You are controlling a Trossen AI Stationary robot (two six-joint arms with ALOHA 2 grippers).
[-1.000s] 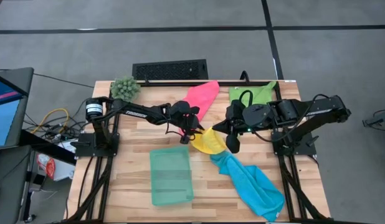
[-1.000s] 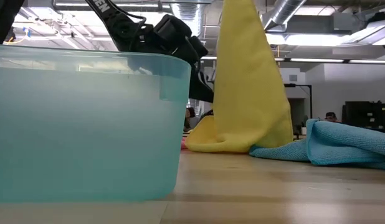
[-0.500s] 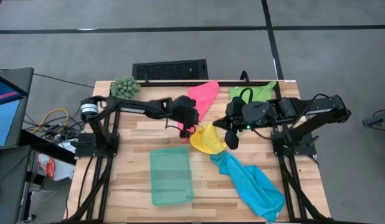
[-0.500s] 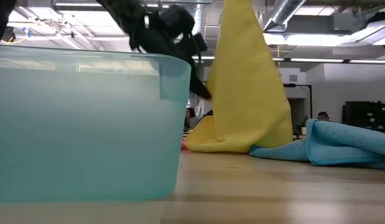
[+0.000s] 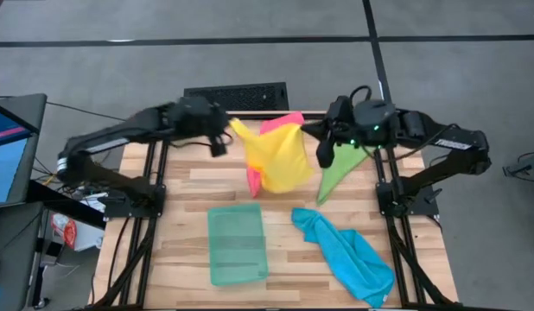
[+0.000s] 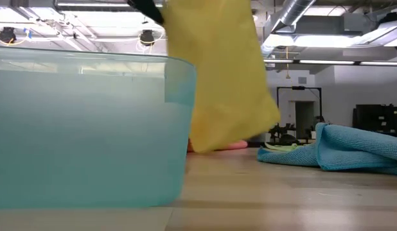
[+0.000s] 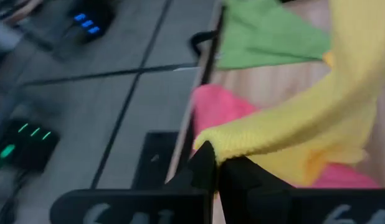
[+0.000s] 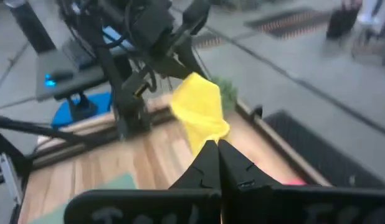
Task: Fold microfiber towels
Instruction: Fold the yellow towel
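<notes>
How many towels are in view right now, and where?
4. Yellow towel held up between both grippers; pink towel beneath it; green towel under the right arm; blue towel front right.

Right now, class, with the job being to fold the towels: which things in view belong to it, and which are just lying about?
Part of the job:
yellow towel, held up between the left gripper and the right gripper
pink towel
green towel
blue towel

Just lying about:
teal tray
black grille behind the table
</notes>
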